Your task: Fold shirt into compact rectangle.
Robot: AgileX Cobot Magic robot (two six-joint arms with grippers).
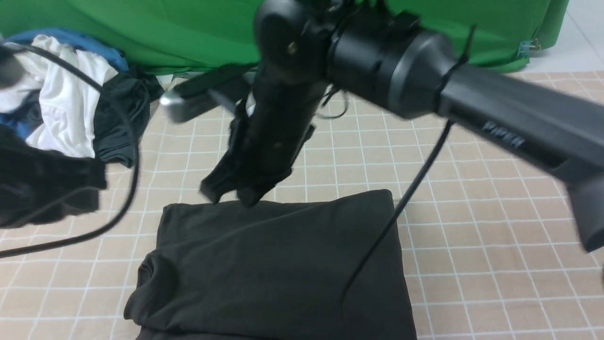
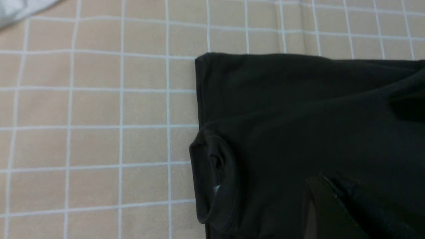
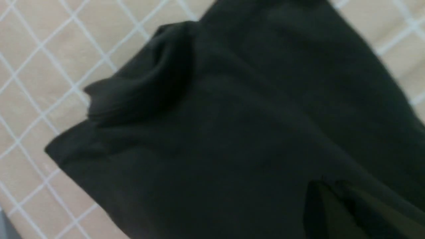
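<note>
My right gripper (image 1: pixel 240 189) hangs pointing down with its jaws drawn together. The front view is blurred, but no cloth is pinched between them. Directly under its tips lies the middle of the shirt (image 1: pixel 273 264). The tips do not touch the fabric but sit well above it.

Under that hand the shirt spreads toward me as a rough black rectangle, folded in layers and lying flat on the tan checked tablecloth (image 1: pixel 472 236). The right arm's cable (image 1: pixel 391 222) drops behind the hand and trails across the shirt's right part.

My left gripper (image 2: pixel 318 189) is closed too, its jaws together with nothing held. The shirt lies beneath it. The collar (image 2: pixel 212 176) is near its fingertips, at the shirt's edge, bunched into a raised ring. A bit of white shows inside it, and bare tablecloth begins just past it.

Well away from the right gripper, on its far left side, a heap of white, blue and dark garments (image 1: pixel 71 104) sits apart from the shirt. A green backdrop (image 1: pixel 165 28) hangs beyond both hands.
</note>
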